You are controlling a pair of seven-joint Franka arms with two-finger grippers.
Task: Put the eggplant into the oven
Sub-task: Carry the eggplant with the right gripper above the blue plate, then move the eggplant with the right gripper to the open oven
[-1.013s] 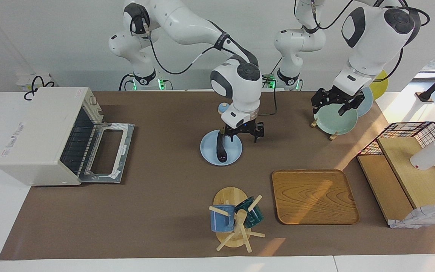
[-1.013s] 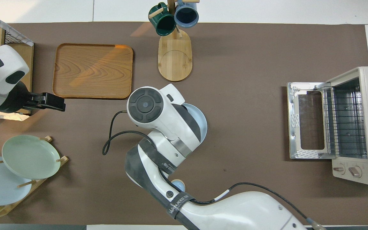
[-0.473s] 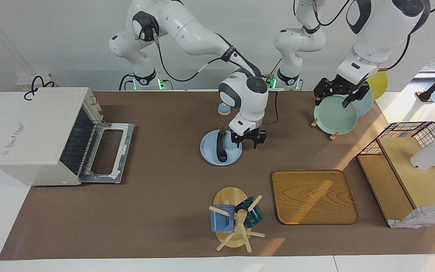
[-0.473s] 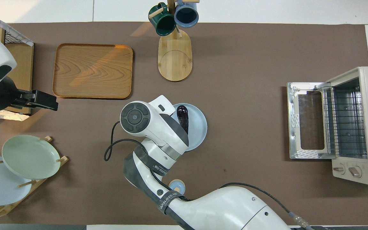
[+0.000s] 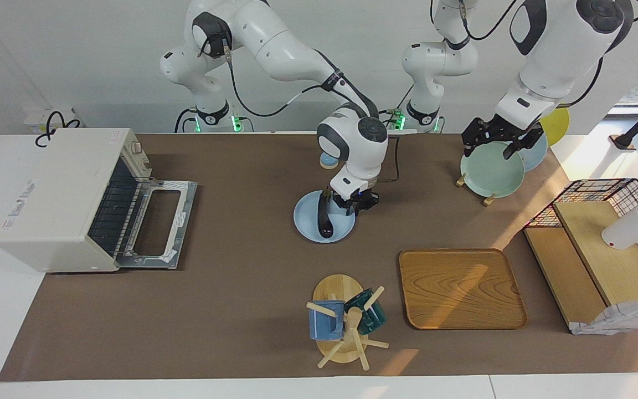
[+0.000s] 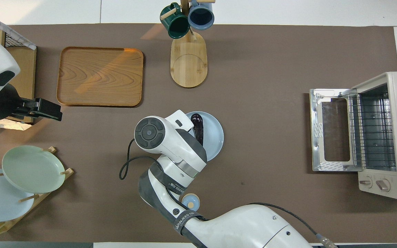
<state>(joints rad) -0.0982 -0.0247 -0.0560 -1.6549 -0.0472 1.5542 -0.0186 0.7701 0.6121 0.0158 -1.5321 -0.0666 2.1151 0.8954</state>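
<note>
The eggplant (image 5: 323, 217) lies lengthwise on a light blue plate (image 5: 308, 223) in the middle of the table. My right gripper (image 5: 359, 208) hangs low over the plate's edge beside the eggplant's stem end, fingers drawn together; I cannot tell if it touches the eggplant. In the overhead view the right wrist hides that gripper and the near end of the eggplant (image 6: 197, 126). The oven (image 5: 58, 188) stands at the right arm's end, its door (image 5: 158, 221) dropped open, rack bare. My left gripper (image 5: 499, 151) waits open in the air by the plate rack.
A mug tree (image 5: 344, 321) with two mugs and a wooden tray (image 5: 460, 288) lie farther from the robots than the plate. A rack with a green plate (image 5: 490, 174) and a wire-sided shelf (image 5: 601, 244) fill the left arm's end. A small blue disc (image 5: 328, 160) sits near the robots.
The right gripper's fingers have closed in from wide open, and its wrist shifted off the eggplant in the overhead view. The left gripper rose a little. The eggplant has not moved.
</note>
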